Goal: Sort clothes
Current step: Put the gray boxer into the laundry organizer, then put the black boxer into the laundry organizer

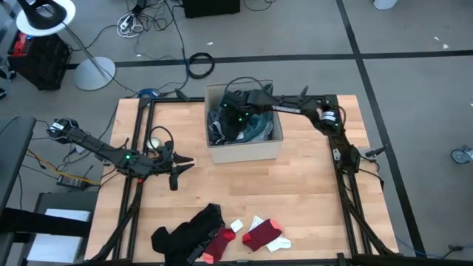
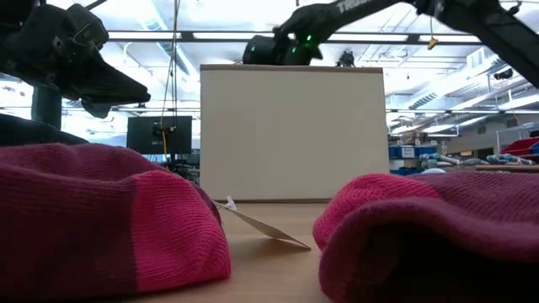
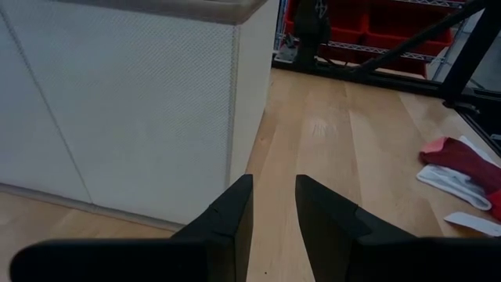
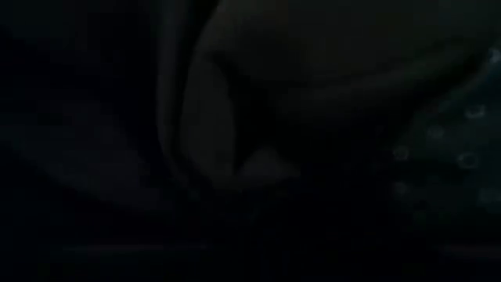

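High view: the right gripper [image 1: 235, 117] is lowered into the box [image 1: 244, 150] at upper centre of the counter [image 1: 310, 192], among the clothes [image 1: 251, 129] piled inside. Whether that gripper is open or closed cannot be told. The left gripper [image 1: 177, 164] is held over the counter at left of centre, beside the box, with its fingers [image 3: 227, 223] slightly apart and empty. A black garment [image 1: 188, 229] and red-and-white socks [image 1: 259, 235] lie at bottom centre.
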Tool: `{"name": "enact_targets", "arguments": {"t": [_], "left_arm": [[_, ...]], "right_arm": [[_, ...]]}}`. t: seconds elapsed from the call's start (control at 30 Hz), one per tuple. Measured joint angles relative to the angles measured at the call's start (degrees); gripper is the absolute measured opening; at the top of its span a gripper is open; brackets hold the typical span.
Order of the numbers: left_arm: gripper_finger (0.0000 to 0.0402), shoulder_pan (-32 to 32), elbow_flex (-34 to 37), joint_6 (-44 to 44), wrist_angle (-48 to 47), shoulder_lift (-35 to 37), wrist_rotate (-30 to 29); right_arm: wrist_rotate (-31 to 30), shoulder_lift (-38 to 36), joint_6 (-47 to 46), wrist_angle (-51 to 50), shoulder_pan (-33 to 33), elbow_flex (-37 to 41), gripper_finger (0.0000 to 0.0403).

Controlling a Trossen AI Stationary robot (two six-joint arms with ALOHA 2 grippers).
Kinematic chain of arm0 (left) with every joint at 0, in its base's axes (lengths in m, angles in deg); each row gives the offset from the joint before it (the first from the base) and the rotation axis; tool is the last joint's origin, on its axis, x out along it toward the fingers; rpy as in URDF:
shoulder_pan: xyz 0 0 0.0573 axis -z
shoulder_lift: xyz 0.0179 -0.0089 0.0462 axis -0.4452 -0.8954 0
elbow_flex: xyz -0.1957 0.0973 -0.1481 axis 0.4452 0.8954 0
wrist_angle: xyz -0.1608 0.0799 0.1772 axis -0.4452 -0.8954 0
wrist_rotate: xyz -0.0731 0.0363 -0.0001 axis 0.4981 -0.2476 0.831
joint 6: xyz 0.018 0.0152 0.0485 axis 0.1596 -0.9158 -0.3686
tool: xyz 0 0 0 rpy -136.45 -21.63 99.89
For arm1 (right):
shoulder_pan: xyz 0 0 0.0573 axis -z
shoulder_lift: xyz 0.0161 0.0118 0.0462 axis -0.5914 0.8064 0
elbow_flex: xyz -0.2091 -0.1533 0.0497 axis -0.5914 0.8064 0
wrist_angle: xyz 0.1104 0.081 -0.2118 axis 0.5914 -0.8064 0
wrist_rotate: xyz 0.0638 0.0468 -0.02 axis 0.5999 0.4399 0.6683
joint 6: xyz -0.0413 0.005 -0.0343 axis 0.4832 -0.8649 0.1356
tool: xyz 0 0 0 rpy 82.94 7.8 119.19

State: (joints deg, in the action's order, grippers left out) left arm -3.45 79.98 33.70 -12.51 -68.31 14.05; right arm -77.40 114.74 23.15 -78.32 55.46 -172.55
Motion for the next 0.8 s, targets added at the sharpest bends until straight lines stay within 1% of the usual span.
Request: {"name": "enact_targets", "arguments": {"t": [0.13, 0.23, 0.3, 0.43, 0.63, 0.7, 0.8], "left_arm": [[0.0103, 0.0, 0.0, 0.0, 0.0, 0.0, 0.0], [0.0103, 0.0, 0.0, 0.0, -0.3, 0.0, 0.0], [0.0103, 0.0, 0.0, 0.0, -0.3, 0.0, 0.0], [0.0103, 0.0, 0.0, 0.0, -0.3, 0.0, 0.0], [0.0103, 0.0, 0.0, 0.0, -0.2, 0.0, 0.0], [0.0103, 0.0, 0.0, 0.0, 0.0, 0.0, 0.0], [0.0103, 0.0, 0.0, 0.0, 0.0, 0.0, 0.0]], "right_arm": [[1.2, 3.5, 0.0, -0.1, 0.5, -0.3, 0.0131], [2.6, 3.5, 0.0, -0.2, 0.6, -0.2, 0.0154], [2.7, 2.2, 0.0, -0.3, 0.6, 0.1, 0.0162], [2.7, -3.0, 0.4, -2.0, 0.8, 0.7, 0.0164], [1.9, -15.1, 0.4, -4.3, 0.8, 0.5, 0.0161], [0.3, -18.3, 0.3, -5.0, 0.8, 0.5, 0.0162], [-3.9, -23.1, 0.0, -6.4, 0.2, 0.5, 0.0161]]}}
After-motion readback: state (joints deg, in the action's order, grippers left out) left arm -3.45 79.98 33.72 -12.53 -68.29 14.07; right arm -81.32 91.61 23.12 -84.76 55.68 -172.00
